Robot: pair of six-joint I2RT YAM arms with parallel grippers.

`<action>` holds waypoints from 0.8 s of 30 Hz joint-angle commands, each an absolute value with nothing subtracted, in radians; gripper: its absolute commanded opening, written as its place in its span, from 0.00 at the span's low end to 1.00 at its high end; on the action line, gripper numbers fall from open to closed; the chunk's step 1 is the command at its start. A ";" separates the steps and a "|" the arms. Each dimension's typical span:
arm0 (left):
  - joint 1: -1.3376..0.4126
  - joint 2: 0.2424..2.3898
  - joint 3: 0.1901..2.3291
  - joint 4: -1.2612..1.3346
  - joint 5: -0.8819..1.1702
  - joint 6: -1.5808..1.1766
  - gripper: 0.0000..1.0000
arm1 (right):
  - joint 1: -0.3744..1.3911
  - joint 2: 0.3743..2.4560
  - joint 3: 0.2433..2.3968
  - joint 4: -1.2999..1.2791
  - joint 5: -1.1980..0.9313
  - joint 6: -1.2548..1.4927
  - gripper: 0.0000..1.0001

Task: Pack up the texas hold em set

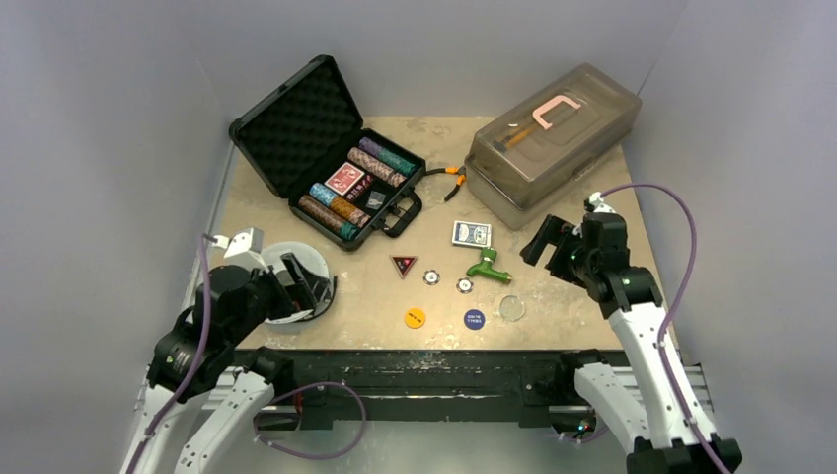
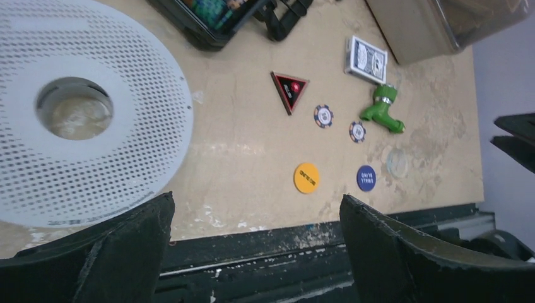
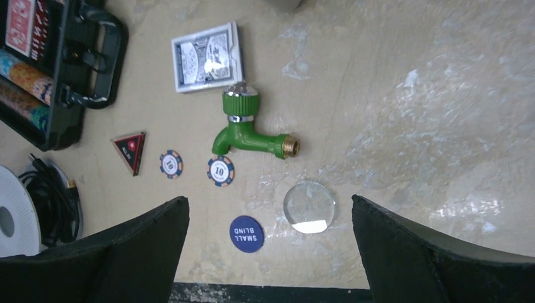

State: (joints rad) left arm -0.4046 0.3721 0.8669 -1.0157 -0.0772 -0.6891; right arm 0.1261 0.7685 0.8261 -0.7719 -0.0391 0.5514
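Risk of wrong pick: left gripper [image 2: 255, 202] and right gripper [image 3: 270, 202] hang spread and empty, case [image 1: 296, 128] open at upper left, while chips [image 1: 431, 276], buttons [image 1: 415, 317] and blue deck [image 1: 472, 233] lie mid-frame crowding green faucet [image 1: 488, 265], which jaws could snag.

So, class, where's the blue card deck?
Top view: the blue deck lies right of centre, just beyond the green faucet, between black case and grey box.

The green faucet [image 3: 238, 129] is gleaming glossy with a brassy metal tip; the scuffed tabletop [image 3: 410, 95] is looking matt, the case's foam lining [image 1: 296, 123] dimpled.
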 commanded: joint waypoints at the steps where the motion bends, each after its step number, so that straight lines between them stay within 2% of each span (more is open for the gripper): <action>1: -0.407 0.438 0.792 -0.882 0.166 -0.762 1.00 | 0.134 0.862 0.736 -0.697 -0.170 0.599 0.99; 5: -0.407 0.467 0.667 -0.709 0.345 -0.849 1.00 | 0.212 0.942 0.684 -0.649 -0.122 0.653 0.99; 9: -0.416 0.514 0.572 -0.561 0.452 -0.916 1.00 | 0.350 1.059 0.695 -0.683 0.055 0.736 0.99; 16: -0.525 0.600 0.582 -0.524 0.404 -0.908 1.00 | 0.504 1.203 0.650 -0.669 0.233 0.865 0.99; 20: -0.611 0.635 0.601 -0.527 0.339 -0.905 1.00 | 0.526 1.262 0.647 -0.630 0.252 0.869 0.83; 24: -0.671 0.663 0.614 -0.529 0.293 -0.910 1.00 | 0.539 1.301 0.639 -0.617 0.265 0.882 0.78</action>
State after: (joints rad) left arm -0.6285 0.6434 0.5652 -0.5735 0.3454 -0.8989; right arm 0.5262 1.2831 0.6468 -0.6540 0.1959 0.8360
